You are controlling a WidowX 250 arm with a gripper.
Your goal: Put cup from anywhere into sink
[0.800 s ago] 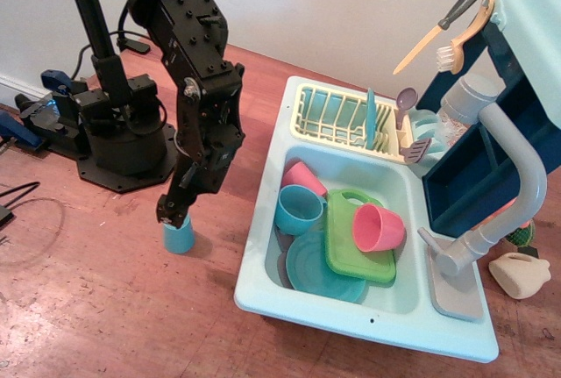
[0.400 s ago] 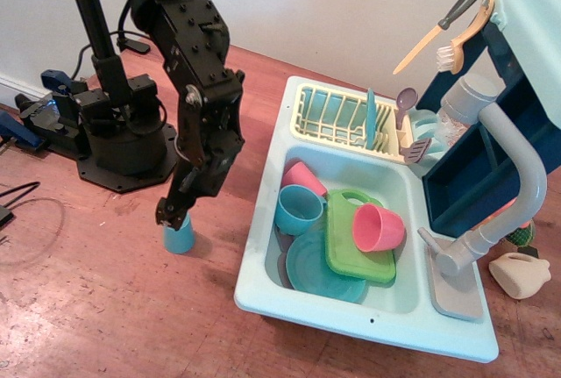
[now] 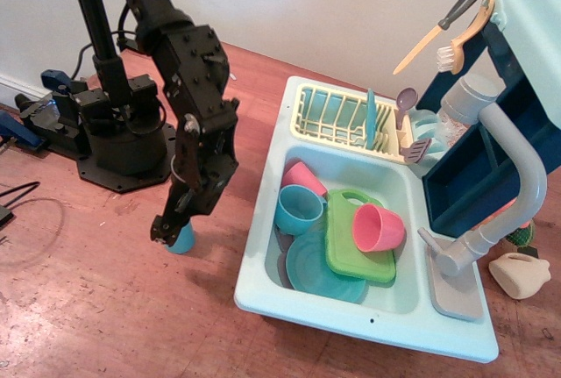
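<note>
The cup point(image 3: 182, 238) stands on the counter point(image 3: 105, 308), outside the sink point(image 3: 263, 260) and just off its left wall, at about 9 o'clock from the basin. Only its lower part shows; the black hand point(image 3: 168, 225) covers its top. The hand hangs from the arm point(image 3: 197, 106) that reaches down from the upper left, and its fingers sit at the cup's rim on the left side. Whether they are clamped on the cup or merely around it cannot be told from this view.

Inside the basin a teal cup point(image 3: 299, 209) stands upright near the left wall, with a pink cup point(image 3: 302, 177) tipped over behind it at 12 o'clock. A second pink cup point(image 3: 378, 227) lies on its side on a green board point(image 3: 351, 251), at 3 o'clock from the teal cup. A teal plate point(image 3: 311, 274) lies flat at 6 o'clock, partly under the board.

The cream rack point(image 3: 337, 117) sits at the back of the sink, at 12 o'clock from the basin. The grey faucet point(image 3: 517, 167) arches over the right edge. The arm's black base point(image 3: 118, 146) rests on the counter at 10 o'clock from the cup, well apart from the sink.
</note>
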